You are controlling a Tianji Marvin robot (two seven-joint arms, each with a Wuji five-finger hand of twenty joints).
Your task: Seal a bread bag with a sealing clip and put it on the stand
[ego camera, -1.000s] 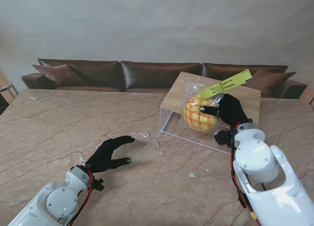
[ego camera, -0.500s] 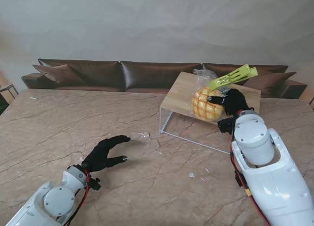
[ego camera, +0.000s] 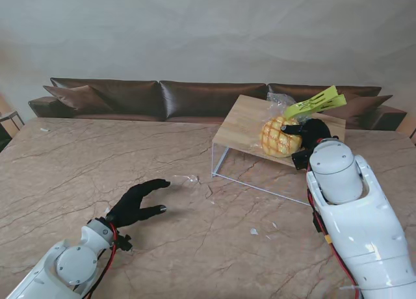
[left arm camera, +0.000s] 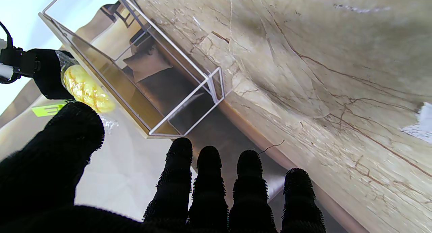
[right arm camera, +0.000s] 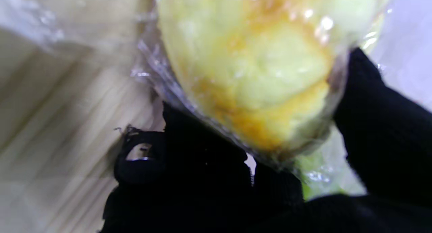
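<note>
Bench [ego camera: 97, 156]: marble, stand [ego camera: 240, 127] at its far right. Right robot hand [ego camera: 312, 135] is closed around the bread bag [ego camera: 281, 136], bun held over the stand's wooden top near its front edge; contact can't be confirmed. Sealing clip [ego camera: 315, 103] is on the bag neck, long axis pointing up-right. Left robot hand [ego camera: 135, 203] is spread, empty, well apart, near-left. Lowering falls to the right arm.

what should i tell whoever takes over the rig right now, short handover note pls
Right hand: shut on the bread bag, holding it over the wooden stand; whether it rests on the top, I cannot tell.
Left hand: open, holding nothing, over the marble table.
Done: the green sealing clip is on the bag's neck.
Left: set the bag down on the stand, release, pull the right hand away.
</note>
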